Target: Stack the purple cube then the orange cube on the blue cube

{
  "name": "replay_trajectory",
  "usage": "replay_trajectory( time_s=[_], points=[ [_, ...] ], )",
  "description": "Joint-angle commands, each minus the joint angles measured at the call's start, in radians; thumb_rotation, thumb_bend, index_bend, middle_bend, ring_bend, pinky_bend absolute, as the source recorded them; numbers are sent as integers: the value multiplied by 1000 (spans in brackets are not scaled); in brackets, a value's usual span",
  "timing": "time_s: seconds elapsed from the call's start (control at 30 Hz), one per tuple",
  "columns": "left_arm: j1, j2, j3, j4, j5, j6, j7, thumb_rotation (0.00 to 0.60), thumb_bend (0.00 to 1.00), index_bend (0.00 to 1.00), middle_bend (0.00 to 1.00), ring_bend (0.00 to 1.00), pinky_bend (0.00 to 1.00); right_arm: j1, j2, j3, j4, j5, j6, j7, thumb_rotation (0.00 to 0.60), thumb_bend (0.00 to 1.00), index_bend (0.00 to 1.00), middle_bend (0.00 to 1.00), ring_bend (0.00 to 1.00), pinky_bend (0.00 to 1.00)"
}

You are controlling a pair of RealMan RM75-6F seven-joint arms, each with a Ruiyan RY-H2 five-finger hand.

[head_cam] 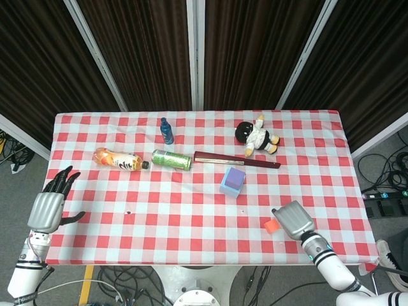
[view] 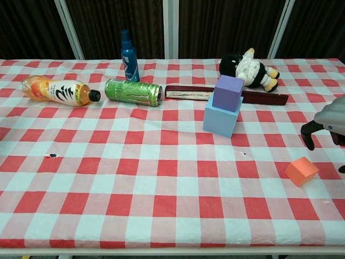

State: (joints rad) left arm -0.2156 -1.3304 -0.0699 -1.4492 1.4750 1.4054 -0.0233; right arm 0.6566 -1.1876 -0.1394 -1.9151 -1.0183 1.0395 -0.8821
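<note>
Near table front edge: right hand (head_cam: 294, 220) half-curled empty beside orange cube (head_cam: 271, 225)

Three cubes, purple (head_cam: 236, 176), blue (head_cam: 230, 187), orange (head_cam: 271, 225); two bottles (head_cam: 118, 159) (head_cam: 166, 131); one can (head_cam: 171, 159); one plush toy (head_cam: 256, 136).

Purple cube (view: 228, 93) stacked on blue cube (view: 221, 121) mid-table, orange cube (view: 301, 170) apart, nr front-right edge

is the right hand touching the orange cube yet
Apart. The chest view shows checked cloth between the right hand, whose dark fingertips hang above and to the right, and the orange cube, which sits alone on the table.
</note>
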Motion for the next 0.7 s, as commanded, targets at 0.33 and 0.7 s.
replay_trajectory(
  time_s=[0.33, 0.7],
  points=[
    [0, 0, -4, 6, -11, -5, -7, 600, 0, 160, 109, 82, 210, 1, -62, 9, 62, 5, -29, 34, 600, 101, 390, 1000, 1000, 1000],
    [-1, 0, -3, 8, -8, -4, -11, 600, 0, 160, 109, 82, 210, 9, -105, 23, 104, 8, -52, 55, 600, 98, 383, 1000, 1000, 1000]
  ],
)
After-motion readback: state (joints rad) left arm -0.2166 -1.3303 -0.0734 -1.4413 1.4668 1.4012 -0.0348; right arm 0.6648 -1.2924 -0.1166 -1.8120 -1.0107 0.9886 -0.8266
